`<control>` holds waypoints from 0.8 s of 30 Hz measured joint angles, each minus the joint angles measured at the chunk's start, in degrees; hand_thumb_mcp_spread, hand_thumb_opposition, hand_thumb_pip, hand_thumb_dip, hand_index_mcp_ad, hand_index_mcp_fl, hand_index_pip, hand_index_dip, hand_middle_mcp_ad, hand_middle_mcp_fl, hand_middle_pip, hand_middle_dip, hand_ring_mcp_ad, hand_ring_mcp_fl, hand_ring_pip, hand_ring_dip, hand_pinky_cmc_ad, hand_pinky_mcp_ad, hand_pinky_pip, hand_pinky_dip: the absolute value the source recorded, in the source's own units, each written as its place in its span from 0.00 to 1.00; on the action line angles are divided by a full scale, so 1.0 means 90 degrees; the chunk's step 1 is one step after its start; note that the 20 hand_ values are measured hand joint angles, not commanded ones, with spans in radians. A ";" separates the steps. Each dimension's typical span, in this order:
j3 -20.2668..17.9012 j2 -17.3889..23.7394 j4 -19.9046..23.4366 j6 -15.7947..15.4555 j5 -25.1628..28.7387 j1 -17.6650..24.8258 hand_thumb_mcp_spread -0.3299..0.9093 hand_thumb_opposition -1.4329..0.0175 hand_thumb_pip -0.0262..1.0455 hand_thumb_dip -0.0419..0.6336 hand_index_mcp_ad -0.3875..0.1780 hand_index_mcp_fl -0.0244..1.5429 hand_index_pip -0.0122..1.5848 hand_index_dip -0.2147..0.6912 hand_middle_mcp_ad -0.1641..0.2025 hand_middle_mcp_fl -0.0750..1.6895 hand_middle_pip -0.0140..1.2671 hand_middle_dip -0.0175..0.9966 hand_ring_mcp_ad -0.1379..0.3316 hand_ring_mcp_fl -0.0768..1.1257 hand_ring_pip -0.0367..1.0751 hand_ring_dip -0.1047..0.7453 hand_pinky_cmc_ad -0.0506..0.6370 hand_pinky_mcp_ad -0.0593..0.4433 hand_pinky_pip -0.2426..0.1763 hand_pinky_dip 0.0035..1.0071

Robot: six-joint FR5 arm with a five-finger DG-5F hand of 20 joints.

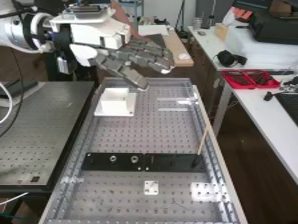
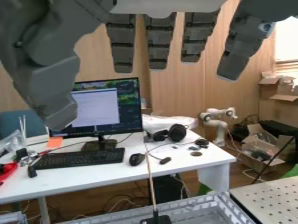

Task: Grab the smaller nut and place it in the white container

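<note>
One arm [image 1: 20, 32] reaches in above the bench [image 1: 120, 137], and its hand [image 1: 133, 54] hangs well clear of everything below. The fingers are straight and apart, clamped on nothing that I can see. No grasp or carry is in hand, so the task looks either unbegun or finished; I cannot tell which. If unbegun, the pick, the carry and the release are all left.

Low in the high view lies the bar [image 1: 176, 162], flat and black. Farther up the bench, well apart from the bar, stands the white container [image 1: 114, 104], upright, boxy and plain, on a flat white base; what it holds I cannot make out. On the bar stand the larger nut [image 1: 113, 158], a small round metal piece, and the bearing [image 1: 134, 158], much like it and just beside it. As for the smaller nut, it is too small to tell its place or its look with any certainty.
</note>
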 joint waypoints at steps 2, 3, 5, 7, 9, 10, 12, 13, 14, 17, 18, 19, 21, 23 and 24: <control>0.0018 -0.0007 0.0015 -0.0004 -0.0018 -0.0010 0.42 0.48 0.74 0.32 0.50 0.10 0.15 0.36 0.61 0.06 0.11 0.24 0.56 0.06 0.12 0.27 0.60 0.73 0.43 0.36; 0.0025 -0.0009 0.0020 -0.0005 -0.0025 -0.0014 0.42 0.48 0.74 0.32 0.50 0.10 0.15 0.36 0.61 0.06 0.11 0.24 0.56 0.06 0.12 0.27 0.60 0.73 0.43 0.36; 0.0041 -0.0015 0.0032 -0.0018 -0.0050 -0.0024 0.42 0.48 0.74 0.32 0.50 0.10 0.15 0.36 0.61 0.06 0.11 0.24 0.56 0.06 0.12 0.27 0.60 0.73 0.43 0.36; 0.0061 -0.0023 0.0050 -0.0040 -0.0093 -0.0034 0.42 0.48 0.74 0.32 0.50 0.10 0.15 0.36 0.61 0.06 0.11 0.24 0.56 0.06 0.12 0.27 0.60 0.73 0.43 0.37; 0.0073 -0.0031 0.0058 -0.0040 -0.0109 -0.0039 0.42 0.48 0.74 0.32 0.50 0.10 0.15 0.36 0.61 0.06 0.11 0.24 0.56 0.06 0.12 0.27 0.60 0.73 0.43 0.37; 0.0083 -0.0037 0.0066 -0.0037 -0.0126 -0.0042 0.42 0.48 0.74 0.32 0.50 0.10 0.15 0.36 0.61 0.06 0.11 0.25 0.56 0.06 0.12 0.27 0.60 0.73 0.43 0.37; 0.0094 -0.0046 0.0075 -0.0037 -0.0150 -0.0047 0.42 0.48 0.74 0.32 0.50 0.10 0.15 0.36 0.61 0.06 0.11 0.24 0.56 0.06 0.12 0.27 0.60 0.73 0.43 0.36; 0.0101 -0.0051 0.0076 -0.0032 -0.0167 -0.0051 0.42 0.48 0.74 0.32 0.50 0.10 0.15 0.36 0.61 0.06 0.11 0.24 0.56 0.06 0.12 0.27 0.60 0.73 0.43 0.36; 0.0104 -0.0054 0.0074 -0.0031 -0.0174 -0.0052 0.42 0.48 0.74 0.32 0.50 0.10 0.15 0.36 0.61 0.06 0.11 0.24 0.56 0.06 0.12 0.27 0.60 0.73 0.43 0.36; 0.0116 -0.0058 0.0062 -0.0056 -0.0187 -0.0060 0.42 0.48 0.74 0.32 0.50 0.10 0.15 0.36 0.61 0.06 0.11 0.25 0.56 0.06 0.12 0.27 0.60 0.73 0.43 0.37; 0.0118 -0.0057 0.0067 -0.0070 -0.0189 -0.0063 0.42 0.48 0.74 0.32 0.50 0.10 0.15 0.36 0.61 0.06 0.11 0.24 0.56 0.06 0.12 0.27 0.62 0.73 0.43 0.36; 0.0121 -0.0057 0.0067 -0.0101 -0.0204 -0.0071 0.42 0.49 0.74 0.32 0.50 0.10 0.15 0.36 0.61 0.06 0.11 0.24 0.56 0.06 0.12 0.27 0.62 0.73 0.43 0.36; 0.0131 -0.0057 0.0041 -0.0120 -0.0261 -0.0093 0.42 0.49 0.74 0.32 0.50 0.10 0.15 0.36 0.61 0.06 0.11 0.24 0.56 0.06 0.12 0.27 0.62 0.73 0.43 0.36; 0.0161 -0.0059 -0.0039 -0.0128 -0.0379 -0.0131 0.42 0.49 0.74 0.32 0.50 0.10 0.15 0.36 0.61 0.06 0.11 0.24 0.56 0.06 0.12 0.27 0.62 0.73 0.43 0.36; 0.0165 -0.0060 -0.0052 -0.0128 -0.0401 -0.0138 0.42 0.49 0.74 0.32 0.50 0.10 0.15 0.36 0.61 0.06 0.11 0.25 0.56 0.06 0.12 0.27 0.62 0.73 0.43 0.36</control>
